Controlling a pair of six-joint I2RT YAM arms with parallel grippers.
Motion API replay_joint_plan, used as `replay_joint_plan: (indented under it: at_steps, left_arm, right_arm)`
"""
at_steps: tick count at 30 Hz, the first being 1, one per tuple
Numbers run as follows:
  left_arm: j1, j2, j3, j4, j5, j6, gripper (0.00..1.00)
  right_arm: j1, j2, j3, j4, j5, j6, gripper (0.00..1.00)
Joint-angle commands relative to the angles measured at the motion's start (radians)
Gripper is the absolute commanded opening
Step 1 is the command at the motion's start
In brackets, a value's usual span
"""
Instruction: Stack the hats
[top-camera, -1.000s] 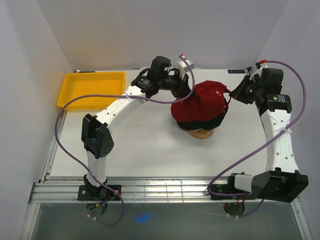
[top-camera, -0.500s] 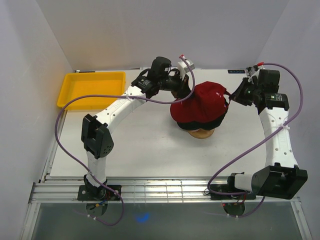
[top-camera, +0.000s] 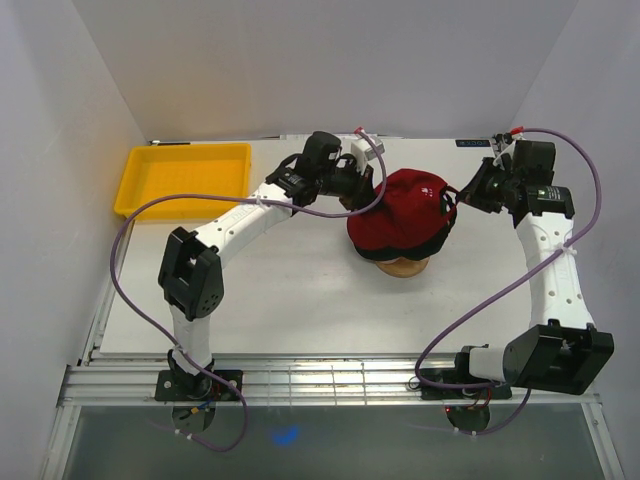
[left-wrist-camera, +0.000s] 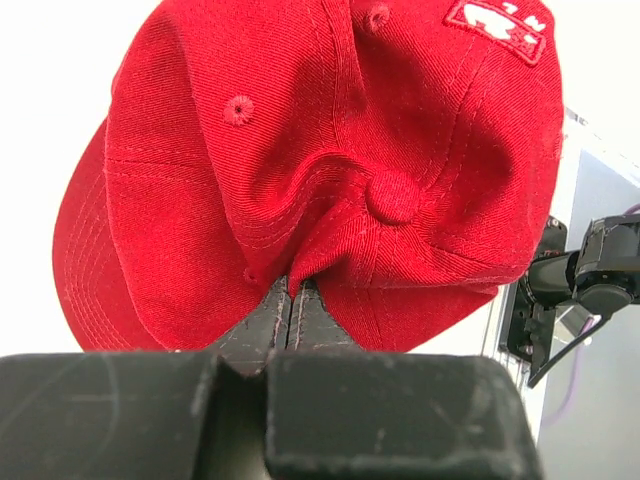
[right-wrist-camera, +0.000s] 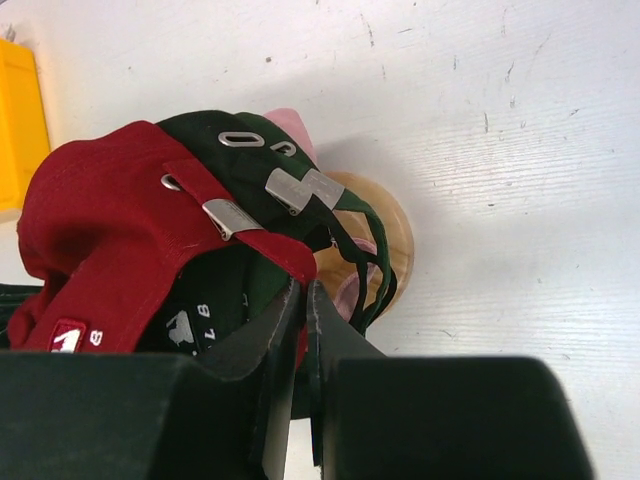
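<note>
Atop the wooden stand (top-camera: 403, 267), over the green hat (right-wrist-camera: 200, 140): seating the red hat (top-camera: 405, 205). Pinching its crown fold with left claw (left-wrist-camera: 292, 292), its rear edge with right claw (right-wrist-camera: 303, 300). Next, probably: tug down level over the stand, then release.

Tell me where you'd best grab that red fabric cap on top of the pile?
Pinch the soft crown of the red fabric cap from the side, near its top button: the cloth gathers into a thin fold, as the left end effector shows. The right end effector takes the thin rear edge from the opposite side.
</note>
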Motion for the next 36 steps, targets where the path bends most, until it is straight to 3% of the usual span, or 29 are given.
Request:
replay_joint_plan:
  at_steps: [1,5,11,14,21,25,29,36]
  left_arm:
    - [-0.005,-0.086,-0.035,0.018,-0.020,-0.027,0.00]
    - [-0.005,-0.115,-0.068,0.045,-0.028,-0.055,0.01]
    - [-0.005,-0.158,-0.120,0.088,-0.088,-0.093,0.43]
    - [-0.005,-0.216,-0.176,0.152,-0.169,-0.125,0.58]
    - [0.040,-0.359,-0.402,0.273,-0.376,-0.300,0.63]
    - [0.106,-0.425,-0.554,0.373,-0.379,-0.461,0.65]
    - [0.156,-0.394,-0.651,0.461,-0.289,-0.627,0.64]
    - [0.168,-0.316,-0.711,0.562,-0.306,-0.882,0.64]
  right_arm:
    - [-0.003,0.018,0.013,0.045,0.018,-0.018,0.12]
    - [-0.003,0.023,-0.019,0.065,0.026,-0.017,0.11]
    - [-0.003,0.026,-0.036,0.083,0.029,-0.015,0.11]
    - [-0.003,0.035,-0.032,0.082,0.033,-0.017,0.11]
    - [-0.003,0.054,-0.041,0.091,0.043,-0.025,0.10]
    - [-0.003,0.058,-0.041,0.091,0.046,-0.028,0.11]
    - [-0.003,0.060,-0.038,0.094,0.046,-0.029,0.10]
    - [-0.003,0.066,-0.046,0.094,0.050,-0.032,0.10]
